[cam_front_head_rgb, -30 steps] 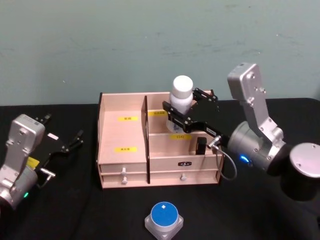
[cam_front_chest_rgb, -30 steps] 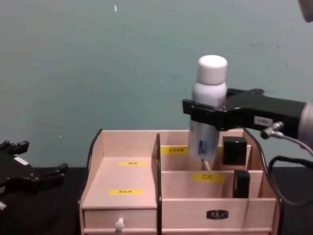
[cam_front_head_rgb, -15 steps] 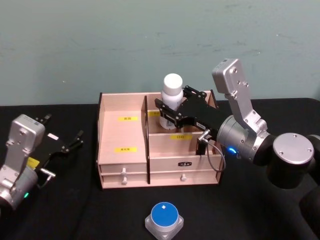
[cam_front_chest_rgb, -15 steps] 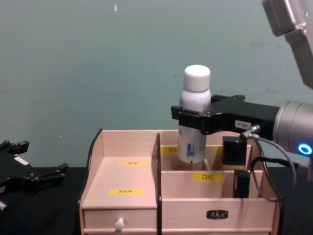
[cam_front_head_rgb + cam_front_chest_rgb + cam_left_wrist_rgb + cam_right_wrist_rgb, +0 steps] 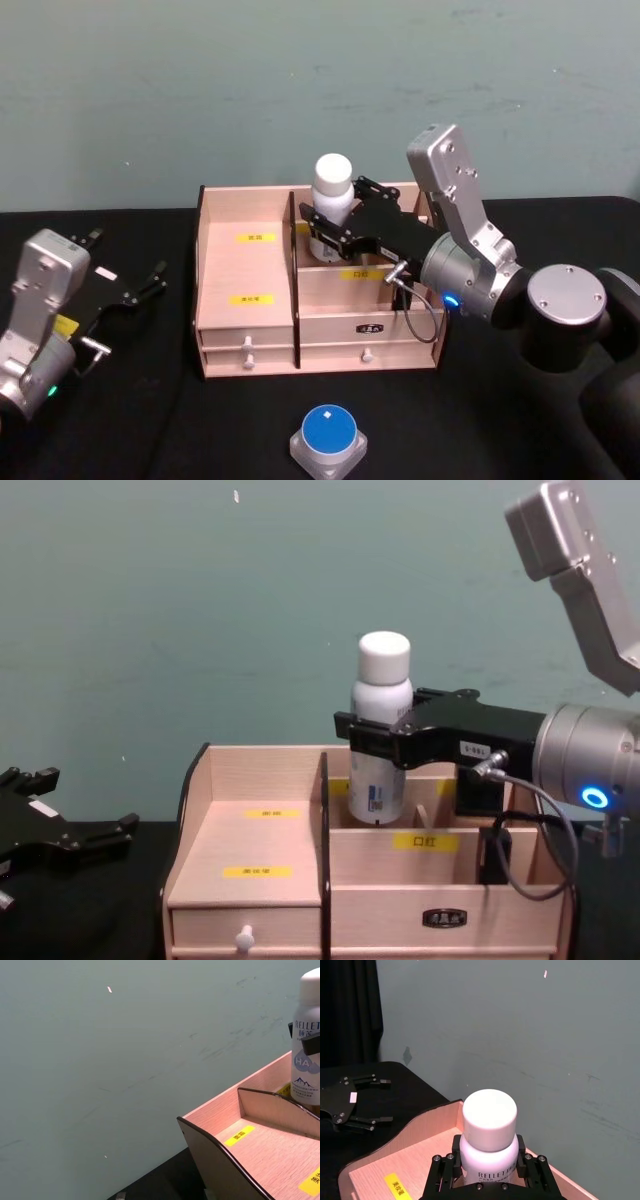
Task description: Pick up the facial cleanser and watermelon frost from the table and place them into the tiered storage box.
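The facial cleanser [image 5: 331, 188], a white bottle with a white cap, stands upright with my right gripper [image 5: 328, 228] shut around its body. Its base dips into the back compartment of the tiered storage box [image 5: 200, 250], just right of the middle divider. The chest view shows the facial cleanser [image 5: 380, 695] in the right gripper [image 5: 378, 730], its bottom in view just above the edge of a tier of the storage box [image 5: 260, 840]. The bottle's cap [image 5: 489, 1120] sits close above the fingers [image 5: 442, 1170]. My left gripper [image 5: 128, 252] is held open above the table, left of the box. I cannot pick out the watermelon frost.
A grey block with a round blue top [image 5: 328, 432] sits on the black table in front of the box. Small black items [image 5: 478, 790] stand in the box's right compartments. A teal wall runs close behind the box. A drawer with a white knob [image 5: 247, 344] faces me.
My right gripper has carried the bottle leftward and down, from above the box's right-hand compartments to the back compartment beside the divider. The left arm has not moved.
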{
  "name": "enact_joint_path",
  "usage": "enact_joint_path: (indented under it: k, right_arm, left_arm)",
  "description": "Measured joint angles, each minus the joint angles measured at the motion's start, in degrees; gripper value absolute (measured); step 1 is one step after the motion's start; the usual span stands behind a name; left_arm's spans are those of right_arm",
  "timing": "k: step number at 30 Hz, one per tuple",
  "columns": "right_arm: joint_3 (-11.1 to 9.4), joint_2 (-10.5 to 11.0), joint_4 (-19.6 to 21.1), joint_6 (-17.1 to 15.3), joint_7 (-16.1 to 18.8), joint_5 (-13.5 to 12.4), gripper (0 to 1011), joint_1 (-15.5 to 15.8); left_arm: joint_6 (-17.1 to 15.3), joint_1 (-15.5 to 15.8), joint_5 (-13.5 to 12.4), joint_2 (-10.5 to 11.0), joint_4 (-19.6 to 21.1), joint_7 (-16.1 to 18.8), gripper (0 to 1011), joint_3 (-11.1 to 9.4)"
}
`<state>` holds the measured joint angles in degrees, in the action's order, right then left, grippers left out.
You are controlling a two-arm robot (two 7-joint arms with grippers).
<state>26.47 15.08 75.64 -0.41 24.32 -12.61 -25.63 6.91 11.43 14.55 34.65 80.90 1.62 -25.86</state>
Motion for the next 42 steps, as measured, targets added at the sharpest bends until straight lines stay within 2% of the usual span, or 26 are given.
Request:
enact_joint_path:
  k: [22, 32, 42]
  right_arm:
    - [0.0, -1.4, -5.2, 1.0, 1.0, 0.6, 594, -2.1]
    - [0.0, -2.1, -7.4, 0.6, 1.7, 0.0, 594, -2.6]
    - [0.0, -2.1, -7.7, 0.3, 1.8, -0.2, 594, -2.7]
  left_arm:
    - [0.0, 0.0, 0.0, 0.0, 0.0, 0.0, 1010, 0.0]
    - [0.0, 0.0, 0.0, 0.0, 0.0, 0.0, 1010, 0.0]
    - [0.0, 0.0, 0.0, 0.0, 0.0, 0.0, 1010, 0.0]
